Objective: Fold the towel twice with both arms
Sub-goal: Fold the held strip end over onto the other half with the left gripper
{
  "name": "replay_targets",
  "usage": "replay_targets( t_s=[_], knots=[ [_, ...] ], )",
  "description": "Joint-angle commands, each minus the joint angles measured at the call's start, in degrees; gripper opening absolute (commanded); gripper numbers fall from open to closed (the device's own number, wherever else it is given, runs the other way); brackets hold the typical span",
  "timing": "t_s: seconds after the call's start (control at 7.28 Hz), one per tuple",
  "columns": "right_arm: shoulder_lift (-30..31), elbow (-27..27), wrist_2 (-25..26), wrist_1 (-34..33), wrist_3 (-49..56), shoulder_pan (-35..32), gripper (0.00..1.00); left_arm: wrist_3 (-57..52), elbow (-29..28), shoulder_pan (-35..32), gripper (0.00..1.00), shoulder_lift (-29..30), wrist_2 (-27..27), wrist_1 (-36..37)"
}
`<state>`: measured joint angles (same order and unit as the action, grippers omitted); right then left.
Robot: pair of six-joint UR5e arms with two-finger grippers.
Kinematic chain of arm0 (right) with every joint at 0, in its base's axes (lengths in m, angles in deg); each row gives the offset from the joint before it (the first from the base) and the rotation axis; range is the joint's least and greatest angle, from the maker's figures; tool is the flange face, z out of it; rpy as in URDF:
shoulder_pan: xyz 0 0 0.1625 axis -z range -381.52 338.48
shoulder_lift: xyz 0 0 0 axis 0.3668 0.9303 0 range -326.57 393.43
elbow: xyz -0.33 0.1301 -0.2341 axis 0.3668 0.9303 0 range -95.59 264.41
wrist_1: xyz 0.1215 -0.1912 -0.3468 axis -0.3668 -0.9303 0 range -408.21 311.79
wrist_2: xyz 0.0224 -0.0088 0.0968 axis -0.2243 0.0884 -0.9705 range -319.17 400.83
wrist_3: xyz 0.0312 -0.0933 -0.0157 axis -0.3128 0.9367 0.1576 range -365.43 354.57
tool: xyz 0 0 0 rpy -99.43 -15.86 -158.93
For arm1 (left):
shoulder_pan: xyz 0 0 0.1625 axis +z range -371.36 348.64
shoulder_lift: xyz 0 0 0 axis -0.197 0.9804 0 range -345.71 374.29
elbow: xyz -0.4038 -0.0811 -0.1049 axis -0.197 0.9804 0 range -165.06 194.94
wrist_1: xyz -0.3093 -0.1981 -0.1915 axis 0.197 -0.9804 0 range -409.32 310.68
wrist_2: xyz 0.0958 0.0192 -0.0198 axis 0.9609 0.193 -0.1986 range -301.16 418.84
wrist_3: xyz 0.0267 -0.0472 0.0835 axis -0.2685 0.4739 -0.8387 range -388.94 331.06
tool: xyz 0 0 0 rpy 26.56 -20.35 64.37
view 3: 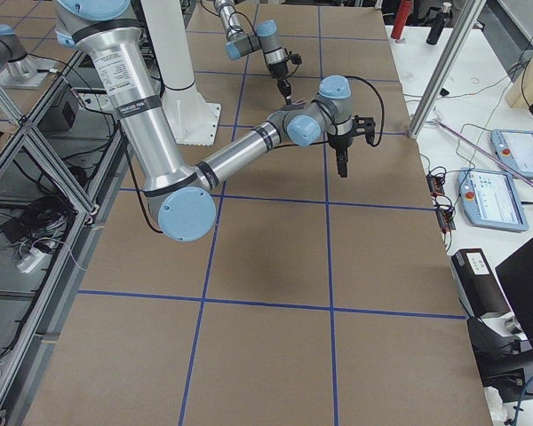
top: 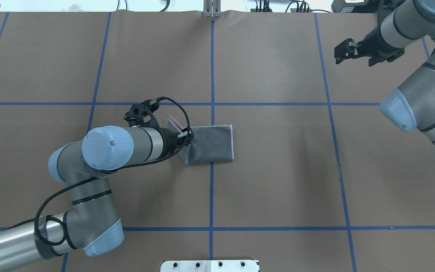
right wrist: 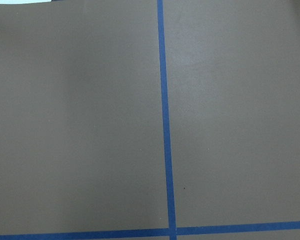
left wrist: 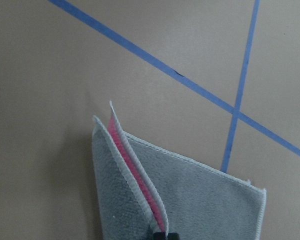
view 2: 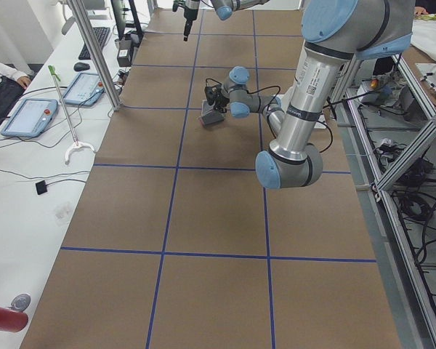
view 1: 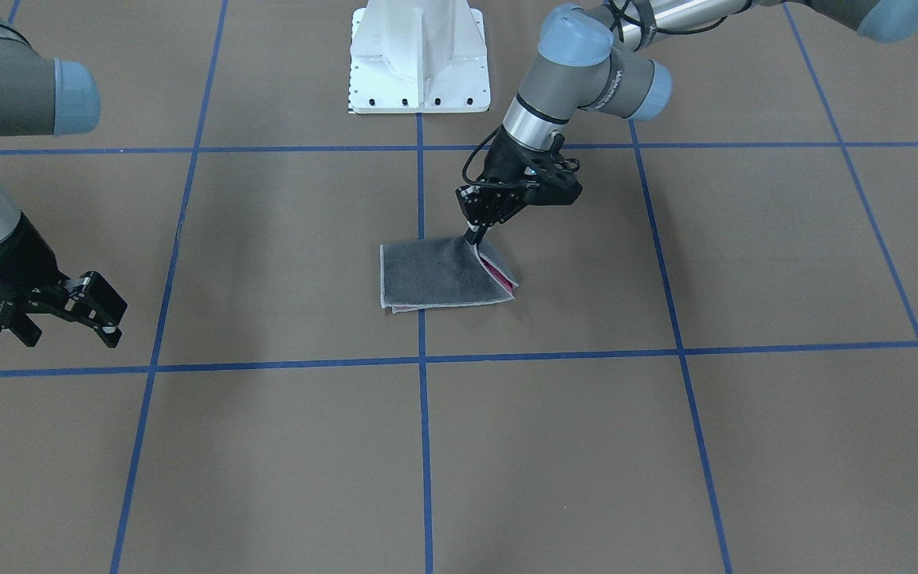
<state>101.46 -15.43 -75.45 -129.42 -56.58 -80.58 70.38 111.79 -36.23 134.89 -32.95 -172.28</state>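
The towel (view 1: 435,275) lies folded on the brown table near its middle, dark grey face up, with pink showing between the layers at one edge. It also shows in the overhead view (top: 212,145) and the left wrist view (left wrist: 200,200). My left gripper (view 1: 475,235) is shut on the towel's edge layers at the corner nearest the robot and holds that corner slightly raised; the overhead view (top: 185,138) shows the same grip. My right gripper (view 1: 72,331) is open and empty, far from the towel, and hangs over the table's far right in the overhead view (top: 339,54).
The white pedestal base (view 1: 419,64) stands at the robot's side of the table. Blue tape lines (view 1: 421,359) divide the brown surface into squares. A side desk with tablets (view 2: 29,116) runs along the operators' edge.
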Motion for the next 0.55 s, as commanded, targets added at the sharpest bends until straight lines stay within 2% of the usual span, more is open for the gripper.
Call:
replay_targets(
  t_s=[0.0,0.14,0.41],
  knots=[
    [0.0,0.0,0.0,0.0,-0.1,0.0,1.0,-0.1,-6.4,0.3,0.0,7.8,0.7,0.9],
    [0.0,0.0,0.1,0.0,-0.1,0.0,1.0,-0.2,-9.3,1.6,0.0,10.3,2.6,0.9],
    [0.1,0.0,0.1,0.1,-0.1,0.0,1.0,-0.2,-12.3,2.3,0.0,13.3,3.1,0.8]
  ],
)
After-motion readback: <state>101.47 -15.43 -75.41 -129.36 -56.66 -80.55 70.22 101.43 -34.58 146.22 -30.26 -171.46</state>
